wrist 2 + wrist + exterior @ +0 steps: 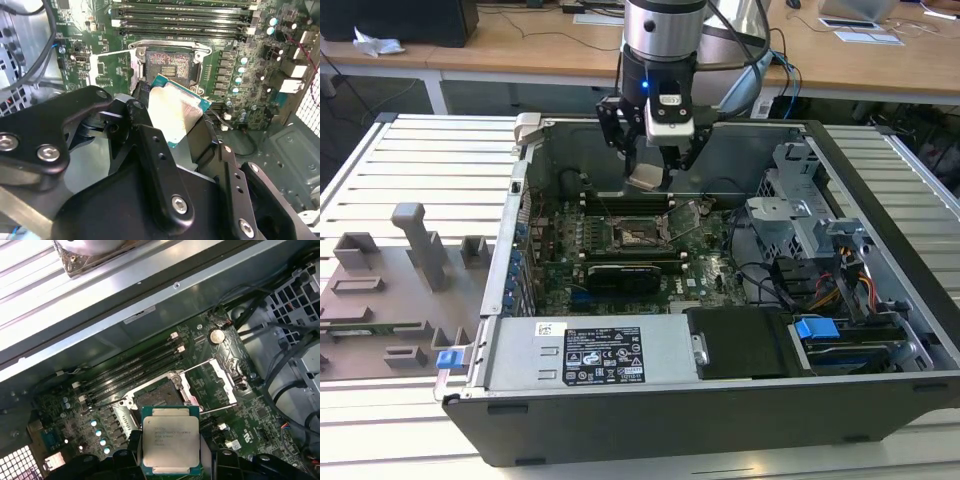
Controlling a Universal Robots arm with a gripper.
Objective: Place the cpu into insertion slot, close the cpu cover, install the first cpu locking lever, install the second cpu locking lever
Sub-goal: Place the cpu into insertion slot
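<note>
My gripper [647, 168] hangs inside the open computer case, shut on the cpu [647, 178], a flat square chip with a silver-grey top. In the second wrist view the cpu [175, 112] [170, 442] sits tilted between black fingers [150, 145], gripped by its edges. It is held above the motherboard, apart from it. The insertion slot [638, 235] [167, 62] [157, 392] lies below and slightly ahead of the chip, its dark centre bare. The cpu cover [212, 380] [112, 72] is swung open to one side of the slot.
Long black memory slots [180, 22] run beside the socket. A long black card [622, 275] lies on the board's near side. Drive cages and cables [820, 270] stand at the exterior view's right. Grey fixtures [390, 270] stand on the table at its left. Case walls [620, 400] surround the board.
</note>
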